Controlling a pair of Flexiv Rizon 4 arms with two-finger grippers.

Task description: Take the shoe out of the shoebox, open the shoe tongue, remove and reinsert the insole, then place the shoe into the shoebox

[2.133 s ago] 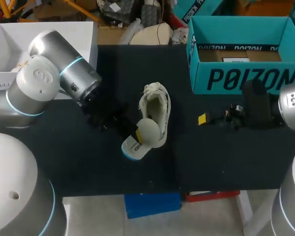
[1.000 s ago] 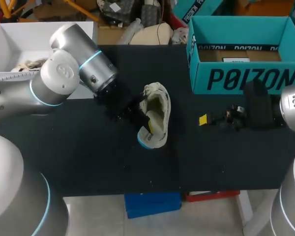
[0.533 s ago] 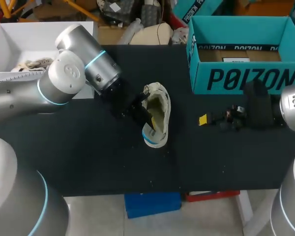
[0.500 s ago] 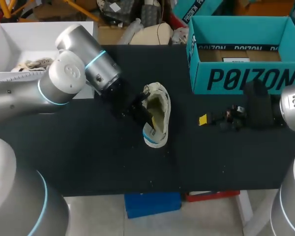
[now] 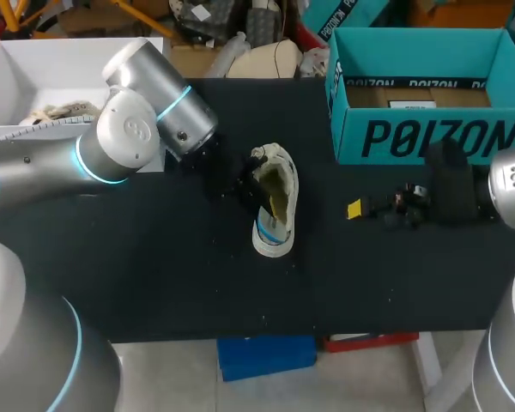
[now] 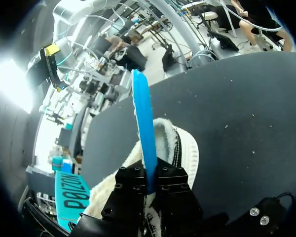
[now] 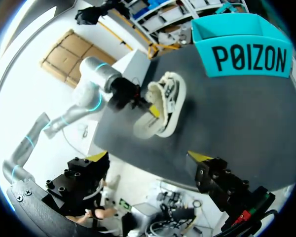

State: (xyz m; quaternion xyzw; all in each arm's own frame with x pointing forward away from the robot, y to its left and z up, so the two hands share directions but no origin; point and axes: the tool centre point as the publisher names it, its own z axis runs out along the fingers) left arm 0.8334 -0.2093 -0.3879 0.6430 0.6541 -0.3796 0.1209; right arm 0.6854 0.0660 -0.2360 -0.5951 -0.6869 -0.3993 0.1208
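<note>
A white shoe [image 5: 285, 176] lies on the black table, mid-table, opening up. My left gripper [image 5: 245, 184] is at the shoe's left side, shut on the blue-and-white insole [image 5: 268, 232], which stands edge-on in the shoe's opening. In the left wrist view the blue insole [image 6: 143, 123] rises from between the black fingers of my left gripper [image 6: 149, 182], with the shoe [image 6: 185, 148] under it. The teal shoebox [image 5: 429, 129] stands at the back right. My right gripper [image 5: 360, 209] hangs open to the shoe's right. The right wrist view shows my right gripper [image 7: 148, 158] empty, with the shoe [image 7: 170, 98] ahead and the shoebox [image 7: 246, 49] beyond.
A white box [image 5: 34, 69] with pale cloth in it stands at the table's back left corner, behind my left arm. Bare black tabletop [image 5: 369, 275] stretches in front of the shoe and between the shoe and my right gripper.
My left arm has carried the insole from over the shoe's near end down into the shoe's opening. The right arm has kept still.
</note>
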